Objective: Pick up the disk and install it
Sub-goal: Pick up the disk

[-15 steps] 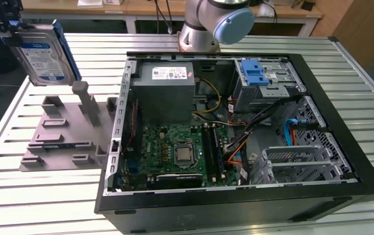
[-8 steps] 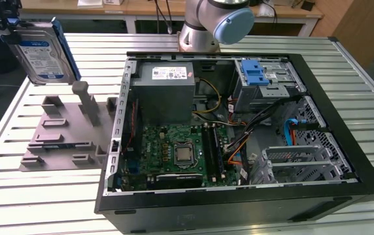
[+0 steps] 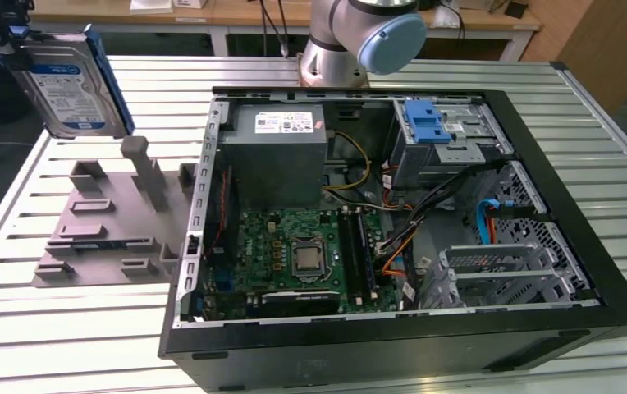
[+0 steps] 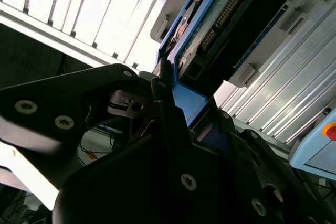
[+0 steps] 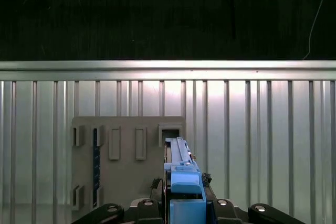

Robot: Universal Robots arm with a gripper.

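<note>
The disk (image 3: 70, 82), a silver hard drive with a white-and-blue label in a blue carrier, hangs upright in the air at the exterior view's far left, above the grey fixture (image 3: 116, 222). My gripper (image 3: 12, 43) is shut on its top edge. In the first wrist view the disk (image 5: 181, 174) shows edge-on between the black fingers (image 5: 148, 203), over the grey fixture (image 5: 126, 171). The second wrist view shows the disk's circuit-board side (image 4: 220, 9), with the blue carrier clamped in my gripper (image 4: 176, 103).
The open computer case (image 3: 576, 205) lies on the slatted metal table (image 3: 73, 345), to the exterior view's right of the fixture. Inside are a grey power supply (image 3: 281, 156), the motherboard (image 3: 297, 254) and a drive bay with a blue clip (image 3: 428, 123). The arm's base (image 3: 346, 41) stands behind the case.
</note>
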